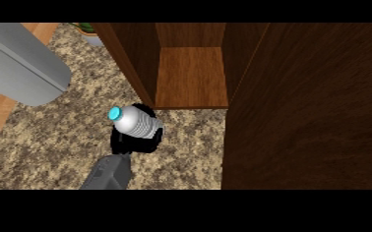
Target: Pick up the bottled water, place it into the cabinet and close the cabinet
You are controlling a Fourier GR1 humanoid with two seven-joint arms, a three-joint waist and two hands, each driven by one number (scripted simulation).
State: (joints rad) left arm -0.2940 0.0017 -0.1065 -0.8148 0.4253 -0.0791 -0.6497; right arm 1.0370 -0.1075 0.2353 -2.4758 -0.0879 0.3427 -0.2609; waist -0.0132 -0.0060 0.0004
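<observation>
One robot hand (pixel 138 140) shows in the head view, black, at the end of a grey forearm that comes up from the lower edge. Which side it belongs to is hard to tell from this view; it looks like the left one. Its fingers are curled round the bottled water (pixel 133 121), so it is gripping the bottle. The bottle sits in the robot hand with its blue cap pointing up and to the left, and its pale ribbed body hides most of the palm. The black fingers peek out below and to the right of the bottle.

The bottle is held above the speckled desk (pixel 65 142), just in front of the open cabinet (pixel 190 76). It is near the lower left corner of the cabinet's wooden shelf, but not inside. The dark cabinet door (pixel 305 118) stands open at the right. A big grey shape (pixel 29 69) fills the upper left. A small plant pot (pixel 88 33) sits at the far edge of the desk.
</observation>
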